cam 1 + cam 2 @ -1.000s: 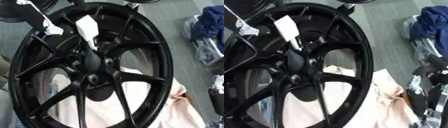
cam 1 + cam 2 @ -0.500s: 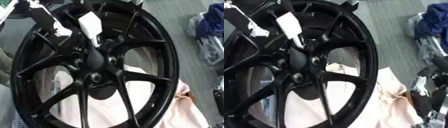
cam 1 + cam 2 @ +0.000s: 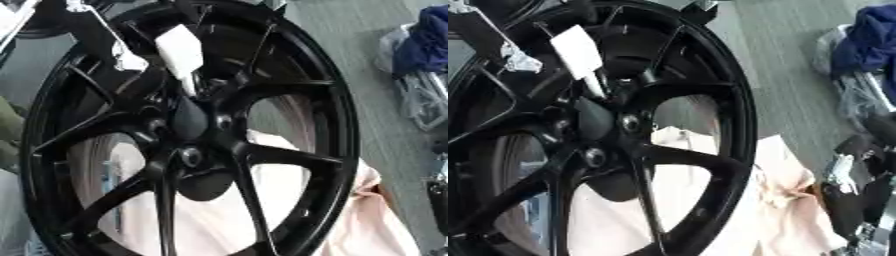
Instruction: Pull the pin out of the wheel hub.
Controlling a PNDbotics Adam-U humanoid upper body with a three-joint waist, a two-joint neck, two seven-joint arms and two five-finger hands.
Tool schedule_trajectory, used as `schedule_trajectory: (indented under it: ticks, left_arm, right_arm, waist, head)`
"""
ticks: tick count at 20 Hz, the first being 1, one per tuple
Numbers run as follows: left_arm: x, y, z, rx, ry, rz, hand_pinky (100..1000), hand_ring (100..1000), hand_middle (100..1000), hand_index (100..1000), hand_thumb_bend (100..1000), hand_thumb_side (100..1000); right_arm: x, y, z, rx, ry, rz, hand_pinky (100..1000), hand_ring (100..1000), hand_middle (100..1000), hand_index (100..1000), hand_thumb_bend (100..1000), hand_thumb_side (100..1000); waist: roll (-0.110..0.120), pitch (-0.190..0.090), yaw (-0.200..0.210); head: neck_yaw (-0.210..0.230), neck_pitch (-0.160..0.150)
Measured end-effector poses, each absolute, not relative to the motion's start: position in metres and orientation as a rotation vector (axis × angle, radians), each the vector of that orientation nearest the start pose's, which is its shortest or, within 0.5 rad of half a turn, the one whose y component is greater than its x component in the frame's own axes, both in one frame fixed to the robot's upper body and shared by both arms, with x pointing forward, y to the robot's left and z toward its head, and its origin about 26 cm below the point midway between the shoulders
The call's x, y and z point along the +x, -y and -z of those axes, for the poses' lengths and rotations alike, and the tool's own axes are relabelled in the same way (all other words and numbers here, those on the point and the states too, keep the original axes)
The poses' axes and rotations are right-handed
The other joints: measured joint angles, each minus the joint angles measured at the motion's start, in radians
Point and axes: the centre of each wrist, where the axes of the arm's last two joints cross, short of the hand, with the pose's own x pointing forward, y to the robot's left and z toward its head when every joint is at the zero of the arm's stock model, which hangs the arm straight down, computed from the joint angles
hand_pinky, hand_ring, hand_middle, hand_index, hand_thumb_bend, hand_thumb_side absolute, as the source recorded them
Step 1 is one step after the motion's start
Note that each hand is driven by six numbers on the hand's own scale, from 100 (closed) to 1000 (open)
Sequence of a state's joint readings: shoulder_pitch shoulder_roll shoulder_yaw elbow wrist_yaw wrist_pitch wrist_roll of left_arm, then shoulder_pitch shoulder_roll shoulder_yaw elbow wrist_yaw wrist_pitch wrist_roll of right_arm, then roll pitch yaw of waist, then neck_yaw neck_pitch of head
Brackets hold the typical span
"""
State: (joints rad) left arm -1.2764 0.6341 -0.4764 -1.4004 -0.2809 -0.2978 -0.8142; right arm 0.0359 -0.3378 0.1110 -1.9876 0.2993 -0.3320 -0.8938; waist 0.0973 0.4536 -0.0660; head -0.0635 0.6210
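A large black spoked wheel [image 3: 297, 165] fills both views, its hub [image 3: 188, 122] at the centre left. A white pin [image 3: 179, 47] with a thick, blocky white head and a thin shaft stands in the hub's upper side, slanting up and left. My left hand [image 3: 131, 60], black with silver joints, reaches in from the upper left and sits right beside the pin's head; its fingers merge with the black spokes. My right hand [image 3: 846, 197] rests at the lower right, off the wheel, fingers up and relaxed.
A pale pink cloth [image 3: 785, 200] lies under the wheel and spills out to its right. Blue fabric [image 3: 868, 45] and clear plastic [image 3: 424, 100] lie on the grey floor at the upper right. A lug hole [image 3: 629, 121] shows beside the hub.
The whole picture has tilted and shifted, so the camera moved. The pin stays in the hub with my left hand beside it. My right hand stays at the lower right of the view.
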Motion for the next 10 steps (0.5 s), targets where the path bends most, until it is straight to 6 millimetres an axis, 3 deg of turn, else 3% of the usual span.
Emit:
schedule_trajectory:
  ticks: [4, 10]
  left_arm:
    - [0.3987, -0.1640, -0.3938, -0.620, -2.051, -2.617, 901, 887, 795, 850, 345, 313]
    - [0.3985, -0.1597, -0.3921, -0.602, -2.030, -2.622, 883, 870, 763, 831, 274, 175]
  right_arm:
    - [0.2535, 0.2669, -0.1014, -0.741, 2.400, 0.349, 495, 804, 757, 764, 100, 497]
    - [0.2549, 0.2663, -0.1032, -0.724, 2.402, 0.364, 494, 799, 753, 760, 100, 503]
  waist:
    - [0.009, 0.000, -0.001]
    - [0.017, 0.000, -0.006]
  head:
    - [0.000, 0.000]
    - [0.002, 0.000]
